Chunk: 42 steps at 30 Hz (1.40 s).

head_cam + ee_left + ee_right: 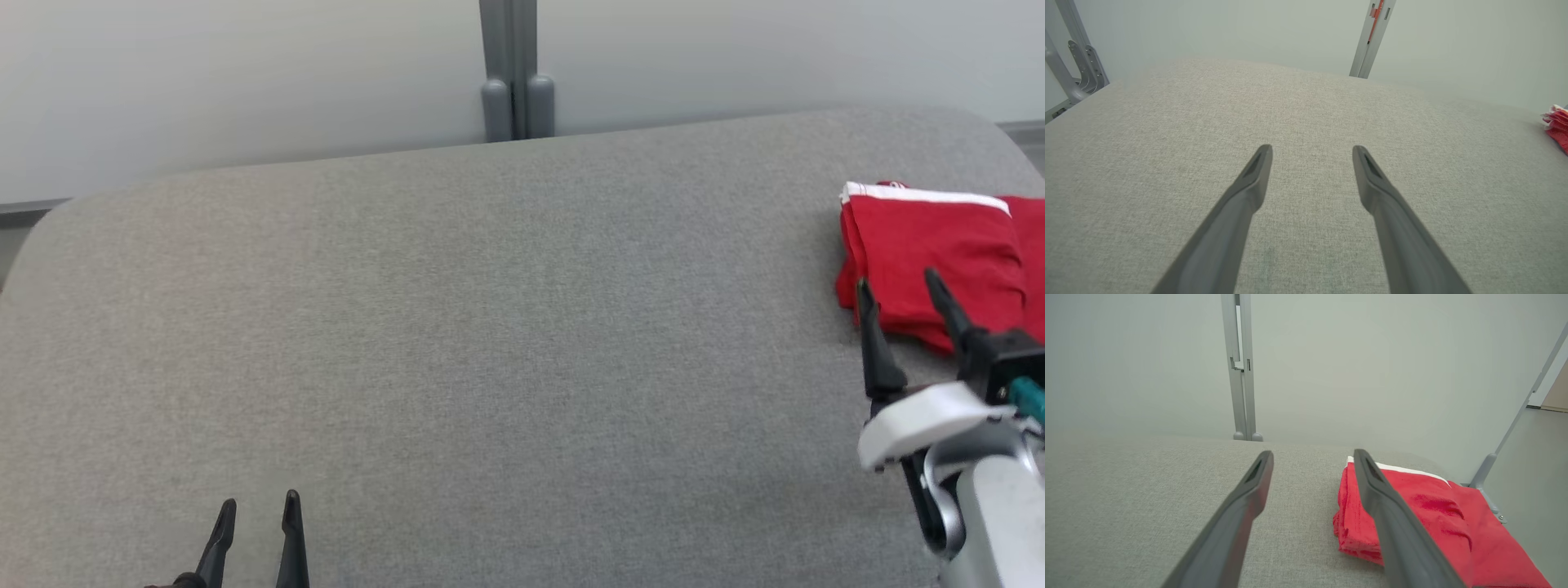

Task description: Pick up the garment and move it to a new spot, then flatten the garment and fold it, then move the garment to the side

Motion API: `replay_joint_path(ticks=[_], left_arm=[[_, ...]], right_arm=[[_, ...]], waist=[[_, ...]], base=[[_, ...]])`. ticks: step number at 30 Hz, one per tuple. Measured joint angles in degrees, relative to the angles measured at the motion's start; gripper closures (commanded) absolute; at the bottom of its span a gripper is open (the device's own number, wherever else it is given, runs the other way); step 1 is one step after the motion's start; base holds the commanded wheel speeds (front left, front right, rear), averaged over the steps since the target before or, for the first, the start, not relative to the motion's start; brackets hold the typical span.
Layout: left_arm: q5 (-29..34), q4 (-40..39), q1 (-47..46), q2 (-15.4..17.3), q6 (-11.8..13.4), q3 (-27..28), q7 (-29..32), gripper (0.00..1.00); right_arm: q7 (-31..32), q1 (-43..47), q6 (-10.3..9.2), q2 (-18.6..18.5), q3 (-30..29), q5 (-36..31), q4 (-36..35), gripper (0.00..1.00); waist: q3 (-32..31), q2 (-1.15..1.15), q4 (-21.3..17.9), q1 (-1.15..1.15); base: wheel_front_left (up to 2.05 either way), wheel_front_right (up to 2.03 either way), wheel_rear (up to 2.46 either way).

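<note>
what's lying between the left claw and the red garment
Just bare grey padded surface between the left claw and the red garment, plain in the head view. The open right claw hangs by the garment's near edge.

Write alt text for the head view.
A folded red garment with a white band lies at the right edge of a grey fabric surface. The open right gripper is at its near edge; the open left gripper shows at lower left.

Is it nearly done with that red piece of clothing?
Looks nearly finished. Done: the red garment lies folded at the right edge of the grey table. In hand: nothing; the right tool is open near it, the left tool open over bare table. Left: probably just pulling the arms away.
</note>
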Motion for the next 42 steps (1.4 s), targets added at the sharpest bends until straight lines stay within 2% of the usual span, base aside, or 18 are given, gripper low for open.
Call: replay_joint_path(ticks=[7, 15, 20, 33, 34, 38, 42], left_arm=[[1.89, 0.42, 1.52, -0.19, 0.01, 1.92, 0.0, 0.0], [1.78, -0.75, 1.45, -0.22, 0.01, 1.55, 0.0, 0.0], [1.68, -1.25, 1.44, -0.25, 0.01, -0.05, 0.0, 0.0], [1.09, -0.25, 1.3, -0.25, -0.01, -0.16, 0.0, 0.0], [0.76, 0.08, 1.27, -0.27, -0.01, -0.21, 0.0, 1.0], [0.38, 1.85, 1.57, -0.48, -0.04, -0.31, 0.34, 1.0], [-3.93, 1.88, 1.42, -0.48, -0.04, -0.3, 1.1, 1.0]], right_arm=[[-3.55, 11.26, 0.01, 4.31, 1.85, -0.73, -0.12, 0.0], [-3.72, 16.95, 0.01, 8.42, 1.19, -1.75, -3.68, 0.0], [-3.72, 18.03, 0.01, 9.21, 0.08, -2.21, -4.36, 0.0], [-3.72, 18.63, 0.0, 9.36, 0.0, -2.29, -4.33, 0.0], [-3.72, 18.61, 0.0, 9.36, -0.11, -2.29, -4.36, 1.0], [-3.27, 19.06, 0.01, 9.68, -0.15, -1.88, -2.46, 1.0], [-1.75, 18.85, 0.01, 9.7, -0.65, 2.63, -1.89, 1.0]], waist=[[-3.82, 0.0, 4.41, 0.0], [-6.48, 0.0, 7.65, 0.0], [-6.7, 0.0, 7.36, 0.0], [-6.31, 0.0, 4.71, 0.0], [-6.3, 0.0, 4.74, 0.0], [-6.27, 0.0, 4.7, 0.0], [-6.13, 0.0, 4.56, 0.0]], base=[[0.0, 0.0, 0.0], [0.0, 0.0, 0.0], [0.0, 0.0, 0.0], [0.0, 0.0, 0.0], [0.0, 0.0, 0.0], [0.0, 0.0, 0.0], [0.0, 0.0, 0.0]])
